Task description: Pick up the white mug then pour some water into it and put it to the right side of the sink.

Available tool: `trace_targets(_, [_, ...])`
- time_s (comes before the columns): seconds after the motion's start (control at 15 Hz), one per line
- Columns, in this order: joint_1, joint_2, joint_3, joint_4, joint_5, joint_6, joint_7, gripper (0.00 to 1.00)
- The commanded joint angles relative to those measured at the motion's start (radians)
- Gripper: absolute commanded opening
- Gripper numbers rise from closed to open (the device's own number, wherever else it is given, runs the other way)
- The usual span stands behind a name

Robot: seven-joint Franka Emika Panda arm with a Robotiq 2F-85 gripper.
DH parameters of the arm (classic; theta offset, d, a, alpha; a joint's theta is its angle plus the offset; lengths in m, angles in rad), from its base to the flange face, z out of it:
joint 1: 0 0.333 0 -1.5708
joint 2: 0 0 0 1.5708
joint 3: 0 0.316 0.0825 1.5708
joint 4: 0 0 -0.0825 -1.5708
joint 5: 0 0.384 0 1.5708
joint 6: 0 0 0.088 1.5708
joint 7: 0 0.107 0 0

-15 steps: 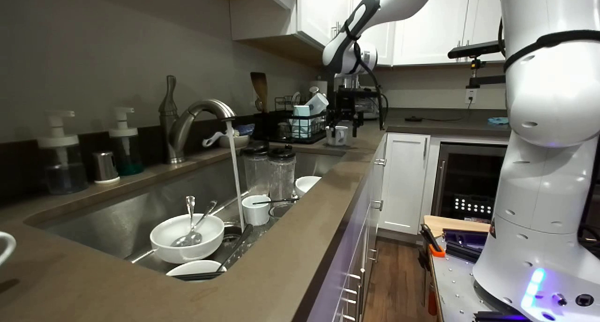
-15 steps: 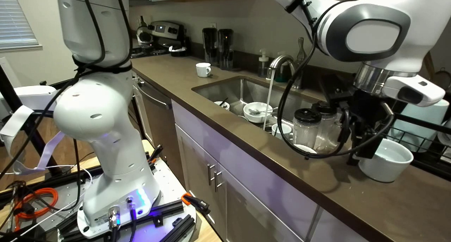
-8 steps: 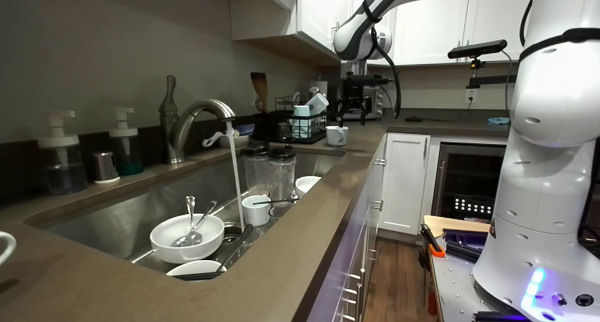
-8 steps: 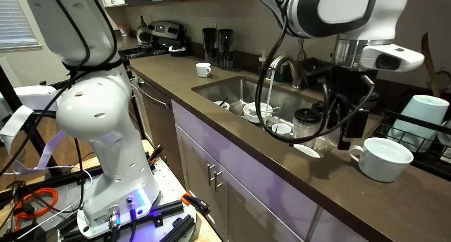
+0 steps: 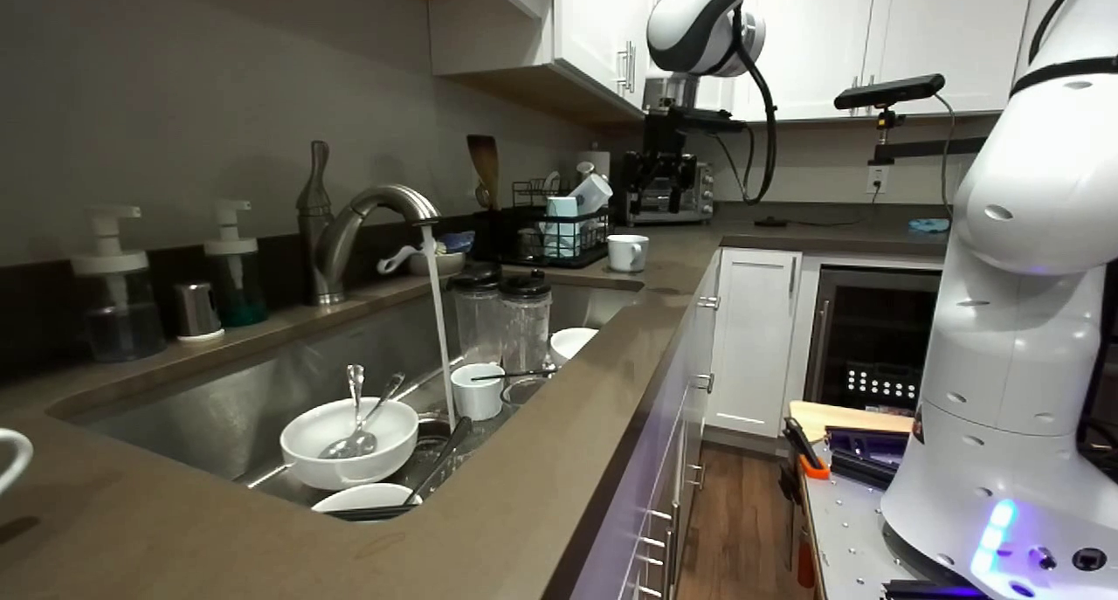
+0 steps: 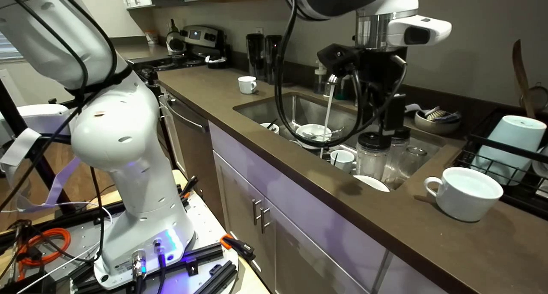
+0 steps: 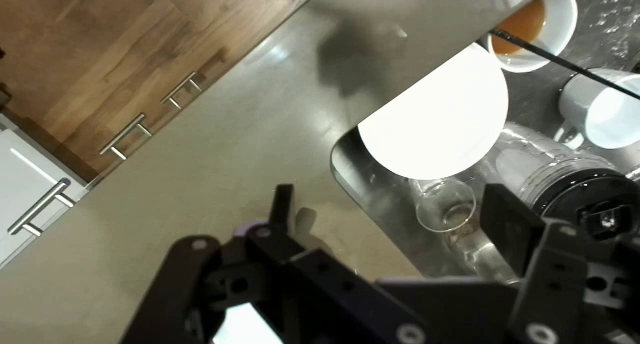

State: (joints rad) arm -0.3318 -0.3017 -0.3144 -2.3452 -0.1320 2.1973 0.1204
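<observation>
There's the white mug [image 6: 467, 196], upright on the counter [image 6: 466, 251] near a corner of the sink [image 5: 262, 390]; the gripper [image 7: 394, 213] hangs higher, jaws spread.

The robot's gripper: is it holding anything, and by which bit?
Nothing is held: the open gripper is apart from the white mug, which stands on the counter.

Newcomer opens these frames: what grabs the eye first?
Probably the running water, a thin stream from the faucet into the cluttered sink. Then the bulky white arm, rising beside the counter, its open gripper aloft with nothing in it. Last, the white mug, upright on the counter near the dish rack.
</observation>
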Motion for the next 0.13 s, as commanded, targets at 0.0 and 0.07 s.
trace_targets(0.0, [-0.009, -0.002, 0.008, 0.002, 0.004, -0.002, -0.002, 0.97])
trace_targets(0.07, [-0.011, 0.001, 0.007, 0.002, 0.003, -0.002, -0.002, 0.97])
